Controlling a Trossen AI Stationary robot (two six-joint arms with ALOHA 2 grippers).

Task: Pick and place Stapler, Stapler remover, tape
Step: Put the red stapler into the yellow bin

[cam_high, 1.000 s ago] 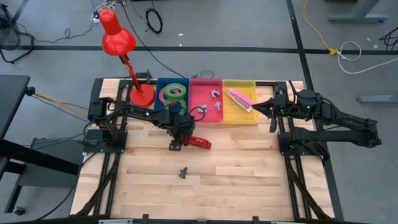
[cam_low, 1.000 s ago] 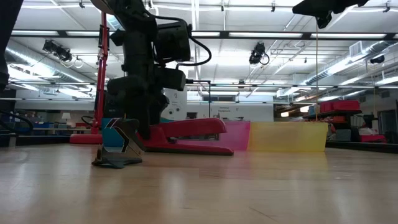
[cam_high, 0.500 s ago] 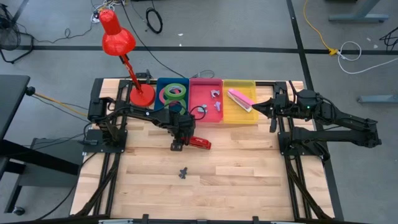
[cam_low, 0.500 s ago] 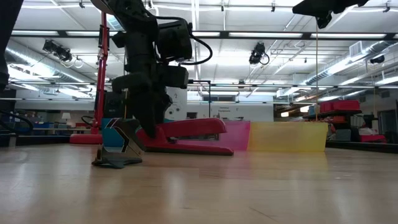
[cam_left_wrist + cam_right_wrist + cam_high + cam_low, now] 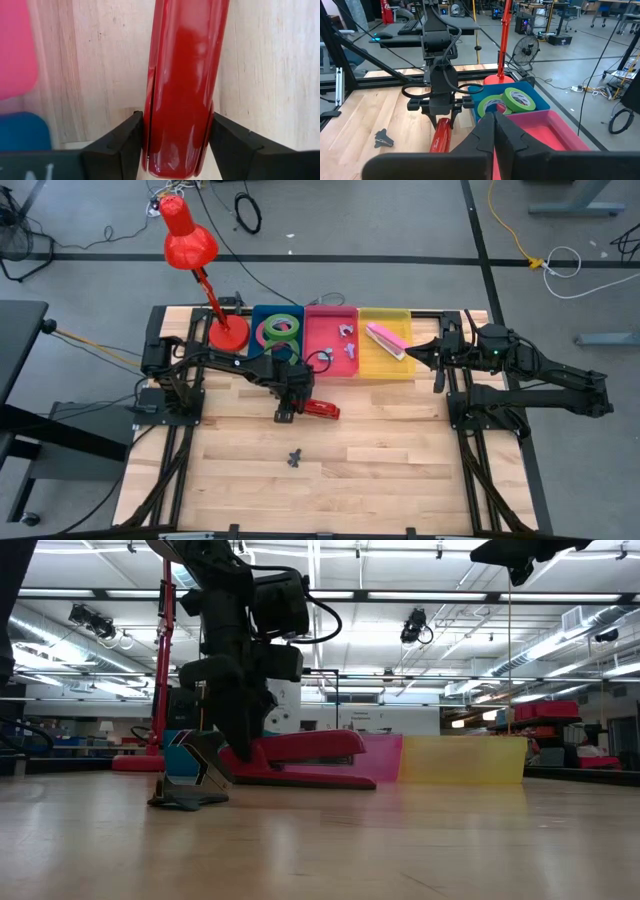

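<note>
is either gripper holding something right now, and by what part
The left gripper has its fingers closed against both sides of the red stapler at one end, still on the table. The right gripper is shut and holds nothing.

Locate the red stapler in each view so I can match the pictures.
High view: stapler lies on the table just in front of the pink bin, under the left gripper.
Low view: stapler at centre, the gripper on its left end.
Left wrist view: stapler fills the centre, between the fingers.
Right wrist view: stapler below the left gripper.
Shared landmark: the pink bin.
</note>
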